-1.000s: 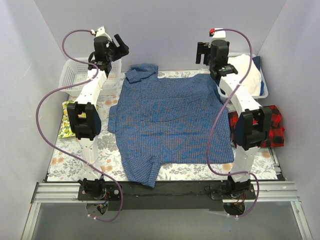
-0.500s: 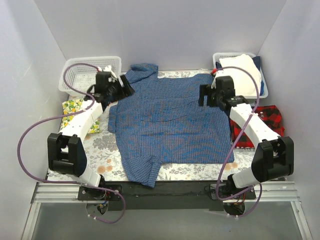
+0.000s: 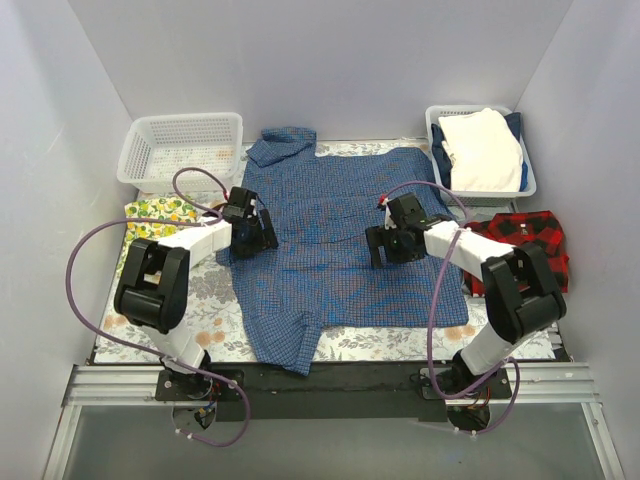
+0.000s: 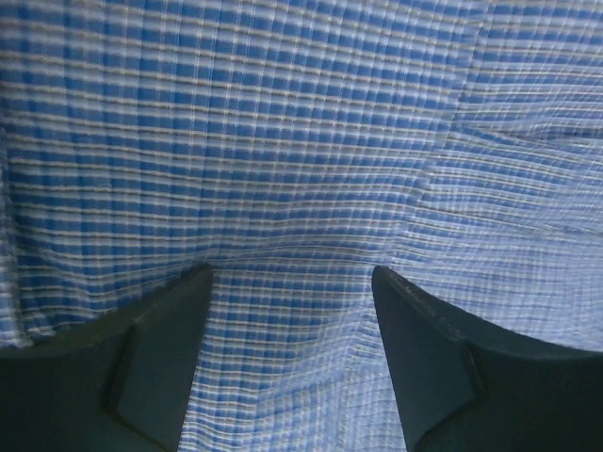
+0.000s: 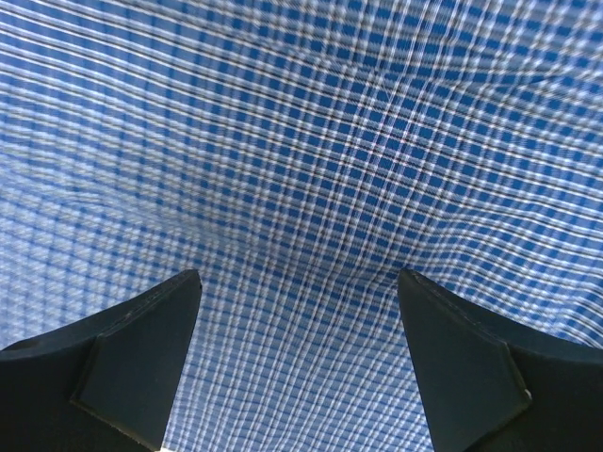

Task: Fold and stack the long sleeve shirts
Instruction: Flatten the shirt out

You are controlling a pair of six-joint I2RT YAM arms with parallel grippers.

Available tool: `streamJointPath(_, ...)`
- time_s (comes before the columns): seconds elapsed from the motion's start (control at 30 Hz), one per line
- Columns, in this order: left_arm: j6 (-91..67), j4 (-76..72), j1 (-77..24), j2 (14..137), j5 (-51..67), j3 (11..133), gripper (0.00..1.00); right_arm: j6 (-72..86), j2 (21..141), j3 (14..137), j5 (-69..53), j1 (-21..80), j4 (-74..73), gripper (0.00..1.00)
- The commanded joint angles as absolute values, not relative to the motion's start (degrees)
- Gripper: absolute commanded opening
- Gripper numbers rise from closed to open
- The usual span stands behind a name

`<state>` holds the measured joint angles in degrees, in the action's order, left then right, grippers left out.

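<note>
White basket [image 3: 180, 150] far left, lemon-print cloth [image 3: 150, 210] beside it; white garment [image 3: 485, 150] far right. Blue checked shirt [image 3: 330, 250] lies spread mid-bench [image 3: 210, 290], lightly wrinkled; red plaid shirt [image 3: 530, 240] lies folded at its right. Left end effector [image 4: 292, 273] and right end effector [image 5: 294, 275] stand wide on the blue cloth.

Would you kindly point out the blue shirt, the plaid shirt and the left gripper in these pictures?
Blue shirt [image 3: 340, 260]: top view, middle of its spread body.
Plaid shirt [image 3: 540, 232]: top view, its uncovered far part.
Left gripper [image 4: 290, 282]: left wrist view, midway between its fingertips.
</note>
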<state>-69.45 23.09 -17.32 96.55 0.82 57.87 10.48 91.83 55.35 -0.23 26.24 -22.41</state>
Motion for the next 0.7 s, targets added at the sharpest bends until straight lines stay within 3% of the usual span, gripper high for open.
streamJointPath(0.0,-69.9,27.6,-17.1,100.4,-10.9,59.8,0.68,10.3,95.4,55.7,-0.4,26.1,-20.4,0.93)
streamJointPath(0.43,-68.0,30.9,-11.0,109.6,-14.7,69.0,0.68,9.3,111.0,71.8,-0.9,25.8,-22.7,0.93)
streamJointPath(0.67,-66.5,33.3,-10.8,100.7,-9.8,69.4,0.74,9.4,102.3,72.3,1.3,25.8,-26.7,0.92)
